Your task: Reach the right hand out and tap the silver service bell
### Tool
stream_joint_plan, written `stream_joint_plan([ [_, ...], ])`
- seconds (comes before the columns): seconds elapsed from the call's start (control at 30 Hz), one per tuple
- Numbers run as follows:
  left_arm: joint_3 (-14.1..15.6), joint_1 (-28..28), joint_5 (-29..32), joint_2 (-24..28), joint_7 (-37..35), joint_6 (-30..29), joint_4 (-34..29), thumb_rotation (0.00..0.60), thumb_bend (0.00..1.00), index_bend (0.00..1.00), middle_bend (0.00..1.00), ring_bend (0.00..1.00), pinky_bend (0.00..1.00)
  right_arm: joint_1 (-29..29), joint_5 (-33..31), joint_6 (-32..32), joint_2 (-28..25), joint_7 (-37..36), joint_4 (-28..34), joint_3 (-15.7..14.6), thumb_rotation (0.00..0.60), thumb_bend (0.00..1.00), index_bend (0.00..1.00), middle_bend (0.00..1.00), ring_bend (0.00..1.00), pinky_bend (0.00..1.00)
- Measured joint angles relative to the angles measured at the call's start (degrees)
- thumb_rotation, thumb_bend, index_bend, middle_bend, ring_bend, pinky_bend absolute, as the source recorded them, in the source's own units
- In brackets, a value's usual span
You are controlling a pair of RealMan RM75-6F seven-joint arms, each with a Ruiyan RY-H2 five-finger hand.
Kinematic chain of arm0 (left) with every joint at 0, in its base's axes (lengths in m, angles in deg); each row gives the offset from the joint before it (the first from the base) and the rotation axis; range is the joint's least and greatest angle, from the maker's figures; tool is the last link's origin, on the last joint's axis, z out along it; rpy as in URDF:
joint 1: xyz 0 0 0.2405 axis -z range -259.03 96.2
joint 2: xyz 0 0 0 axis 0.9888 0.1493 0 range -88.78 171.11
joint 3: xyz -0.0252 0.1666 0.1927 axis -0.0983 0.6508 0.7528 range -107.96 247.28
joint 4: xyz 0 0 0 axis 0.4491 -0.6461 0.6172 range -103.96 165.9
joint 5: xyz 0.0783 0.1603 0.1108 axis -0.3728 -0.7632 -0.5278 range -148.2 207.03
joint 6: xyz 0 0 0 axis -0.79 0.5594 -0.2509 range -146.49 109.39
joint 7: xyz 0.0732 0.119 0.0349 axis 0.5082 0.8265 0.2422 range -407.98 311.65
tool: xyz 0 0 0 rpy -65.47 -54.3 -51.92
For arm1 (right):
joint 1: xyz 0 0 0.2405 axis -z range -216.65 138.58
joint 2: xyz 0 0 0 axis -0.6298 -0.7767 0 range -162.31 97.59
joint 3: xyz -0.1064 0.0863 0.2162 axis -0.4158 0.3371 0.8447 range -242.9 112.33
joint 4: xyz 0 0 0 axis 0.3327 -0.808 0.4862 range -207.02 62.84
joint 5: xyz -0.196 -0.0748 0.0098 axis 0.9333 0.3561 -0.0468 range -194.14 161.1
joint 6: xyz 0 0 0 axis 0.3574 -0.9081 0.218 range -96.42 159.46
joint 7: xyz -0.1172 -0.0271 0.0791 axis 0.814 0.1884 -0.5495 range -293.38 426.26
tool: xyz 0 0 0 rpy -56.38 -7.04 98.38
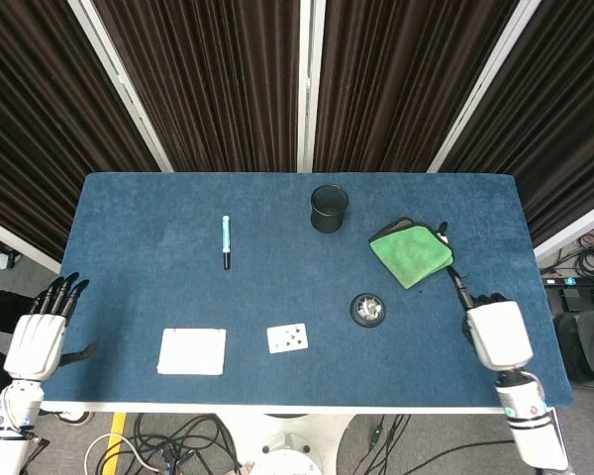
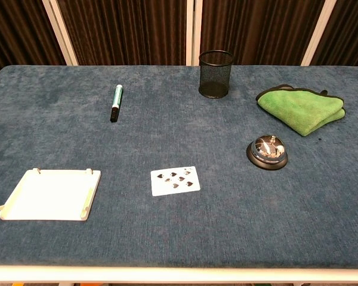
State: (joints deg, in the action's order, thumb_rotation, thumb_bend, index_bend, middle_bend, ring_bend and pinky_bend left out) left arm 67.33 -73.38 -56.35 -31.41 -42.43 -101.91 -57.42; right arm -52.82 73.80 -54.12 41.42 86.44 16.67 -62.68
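The silver service bell [image 1: 367,310] on its black base stands on the blue table, right of centre; the chest view shows the bell [image 2: 268,151] with nothing touching it. My right hand [image 1: 495,331] is well to the right of the bell, over the table's right part, fingers pointing away and holding nothing. It does not show in the chest view. My left hand [image 1: 41,332] hangs off the table's left edge, fingers straight and apart, empty.
A folded green cloth [image 1: 411,251] lies behind the bell. A black mesh cup [image 1: 329,209] stands at the back centre. A marker [image 1: 226,240], a playing card [image 1: 287,337] and a white tray [image 1: 192,351] lie to the left.
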Motion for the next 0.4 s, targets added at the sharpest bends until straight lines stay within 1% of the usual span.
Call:
stream_joint_plan([
  [0.03,0.0,0.0,0.0,-0.1,0.1,0.0,-0.1,0.6,0.03,0.09,0.01,0.0,0.16,0.4,-1.3,1.4,-1.8,-0.2,0.9,-0.4,0.6,0.03,0.0,0.03,0.0,0.0],
  [0.07,0.0,0.1,0.0,-0.1,0.2,0.1,-0.1,0.6,0.03,0.09,0.01,0.0,0.16,0.7,-2.6,2.5,-3.1,-0.6,1.8,-0.6,0.6,0.0,0.0,0.0,0.0,0.0],
  [0.13,0.0,0.2,0.0,-0.2,0.5,0.4,-0.3,0.6,0.03,0.09,0.01,0.0,0.16,1.4,-5.5,4.7,-5.3,-2.7,3.5,-0.7,0.6,0.0,0.0,0.0,0.0,0.0],
  [0.2,0.1,0.4,-0.1,-0.2,0.9,0.5,-0.5,0.6,0.03,0.09,0.01,0.0,0.16,2.0,-6.7,4.9,-5.7,-5.1,3.5,-0.5,0.6,0.0,0.0,0.0,0.0,0.0],
  [0.33,0.0,0.5,-0.2,-0.3,1.5,0.5,-0.9,0.6,0.03,0.09,0.01,0.0,0.16,3.3,-6.4,1.5,-5.6,-10.6,0.5,0.2,0.6,0.01,0.0,0.0,0.0,0.0],
  [0.4,-0.1,0.6,-0.2,-0.5,1.6,0.5,-0.8,0.6,0.03,0.09,0.01,0.0,0.16,3.6,-6.6,1.0,-5.5,-10.7,0.1,0.5,0.6,0.04,0.0,0.0,0.0,0.0],
])
